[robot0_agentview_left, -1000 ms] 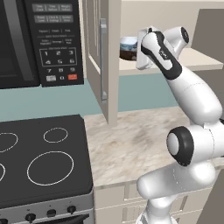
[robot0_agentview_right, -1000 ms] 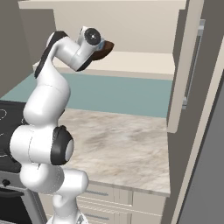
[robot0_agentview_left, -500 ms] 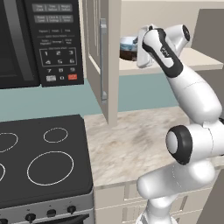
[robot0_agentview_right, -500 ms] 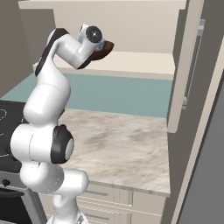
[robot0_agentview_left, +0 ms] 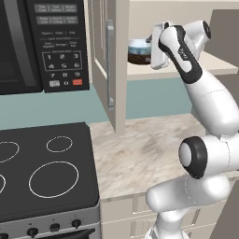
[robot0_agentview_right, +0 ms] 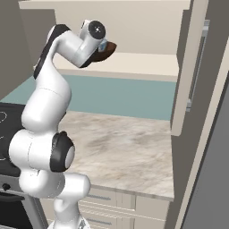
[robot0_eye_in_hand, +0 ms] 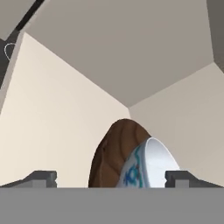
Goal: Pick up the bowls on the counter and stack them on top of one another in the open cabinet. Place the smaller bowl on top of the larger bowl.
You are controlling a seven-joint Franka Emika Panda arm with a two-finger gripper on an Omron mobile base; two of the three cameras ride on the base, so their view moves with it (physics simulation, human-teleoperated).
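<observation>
Two bowls sit nested on the cabinet shelf: the small pale blue bowl rests inside the wide brown bowl, at about eleven o'clock from the arm's base in the left base view. The end effector is up at the shelf with its fingers spread wide apart on either side of the stack, gripping nothing; in the hand view the brown bowl and the blue-patterned rim of the small bowl lie between the two tips.

Judging by this, stacking looks done and the step in hand is the release. The next move calls for drawing the hand straight back out of the cabinet without nudging the small bowl off its seat or catching the open door.

The marbled beige tabletop carries no bowls. A black stovetop lies at nine o'clock, a microwave above it, with a teal wall behind.
</observation>
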